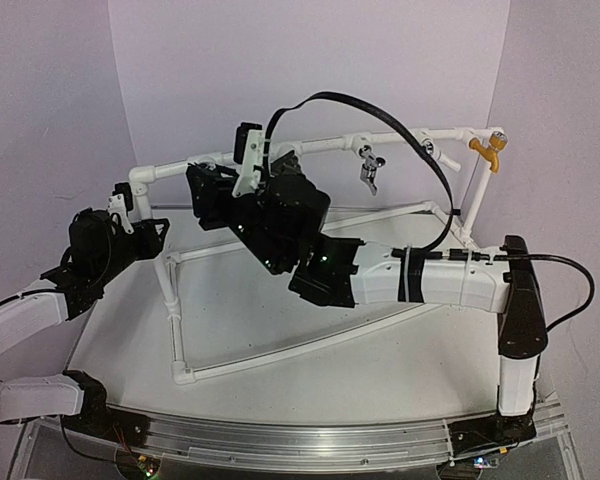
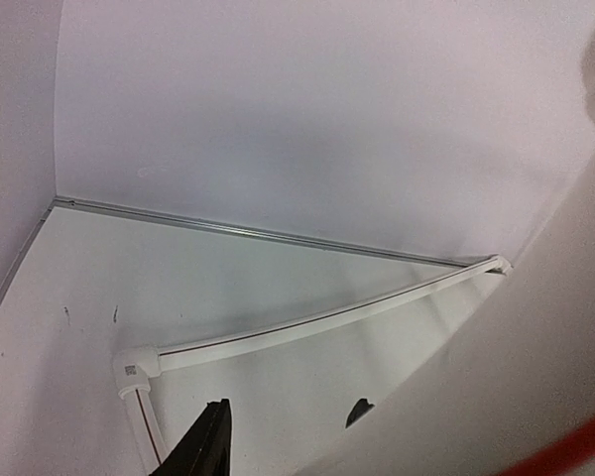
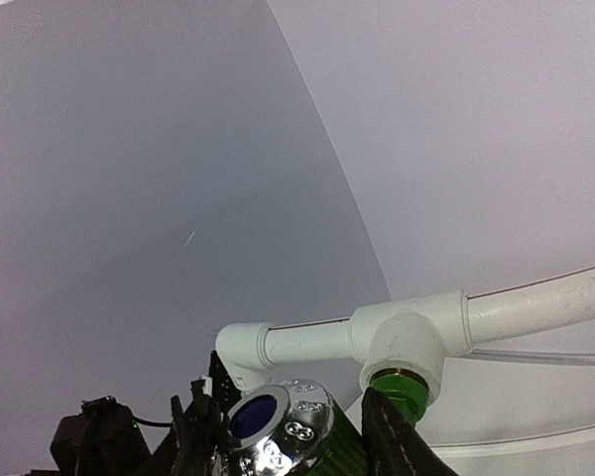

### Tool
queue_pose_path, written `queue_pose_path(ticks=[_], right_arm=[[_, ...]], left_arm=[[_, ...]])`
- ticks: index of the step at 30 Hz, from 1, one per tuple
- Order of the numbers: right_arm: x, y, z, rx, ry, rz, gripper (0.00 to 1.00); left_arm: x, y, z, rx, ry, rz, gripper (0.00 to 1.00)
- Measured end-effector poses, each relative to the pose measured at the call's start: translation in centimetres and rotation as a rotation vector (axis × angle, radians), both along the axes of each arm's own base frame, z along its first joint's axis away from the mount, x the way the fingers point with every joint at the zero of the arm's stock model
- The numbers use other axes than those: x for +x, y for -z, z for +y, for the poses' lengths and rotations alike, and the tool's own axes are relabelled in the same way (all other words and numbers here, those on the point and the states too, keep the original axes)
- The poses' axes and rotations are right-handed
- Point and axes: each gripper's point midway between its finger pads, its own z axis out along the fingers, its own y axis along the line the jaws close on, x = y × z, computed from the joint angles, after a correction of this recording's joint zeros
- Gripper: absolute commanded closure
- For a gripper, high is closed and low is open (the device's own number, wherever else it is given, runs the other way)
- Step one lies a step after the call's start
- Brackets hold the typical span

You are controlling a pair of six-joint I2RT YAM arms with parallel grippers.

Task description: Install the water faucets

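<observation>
The top view looks down from above and behind the arm bases, far enough back to hold the whole pipe frame (image 1: 173, 318) and table (image 1: 330, 380). The left wrist view sits low, facing across the table toward a corner elbow (image 2: 134, 365). The right wrist view tilts upward, close under a tee joint (image 3: 407, 342) and green tap (image 3: 342, 441). All three share the frame.

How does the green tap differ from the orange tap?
The green tap is bright green with a shiny silver knob that has a blue centre; the orange tap is orange-yellow. The green tap is held between the fingers of the right gripper; the orange tap stands free at the frame's right end. Both sit in fittings of the white pipe frame.
</observation>
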Motion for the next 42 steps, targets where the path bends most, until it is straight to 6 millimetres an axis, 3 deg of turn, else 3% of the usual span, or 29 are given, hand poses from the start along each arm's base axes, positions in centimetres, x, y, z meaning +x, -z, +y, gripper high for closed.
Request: queue_pose_path(ticks=[4,11,15,17,19,23,27,34,42], right_arm=[[0.0,0.1,-0.7,0.048,-0.02,0.053,0.84],[-0.1,0.1,-0.9,-0.081,0.022,-0.06,0.72],[-0.4,-0.5,-1.3,-0.185,0.057,-0.155,0.42],[0.1,-0.7,-2.7,-0.3,0.136,-0.183,0.26],[1.8,-0.8,-4.6,-0.425,0.189,-0.206,0.19],[1.3,-1.4,-5.2,-0.666,0.175,-0.336,0.06],[0.2,0.2,-5.7,-0.956,0.173,-0.514,0.06],[-1.4,6.8,-5.3,-1.514,0.152,-0.909,0.02],[-2.7,6.7,-3.8,-1.738,0.274,-1.319,0.02]], left_arm=[[0.0,0.0,0.0,0.006,0.001,-0.002,1.0],[-0.1,0.0,-0.1,0.008,0.004,-0.004,1.0],[0.1,0.0,0.1,-0.005,-0.01,0.0,1.0],[0.8,0.0,1.2,-0.03,-0.064,-0.001,1.0],[1.1,0.0,1.5,-0.03,-0.078,-0.005,1.0],[1.3,-0.2,1.5,-0.03,-0.083,-0.007,1.0],[1.3,-0.2,1.5,-0.031,-0.086,-0.006,1.0],[1.3,-0.2,1.5,-0.032,-0.086,-0.006,1.0],[1.2,-0.3,1.6,-0.031,-0.086,-0.006,1.0]])
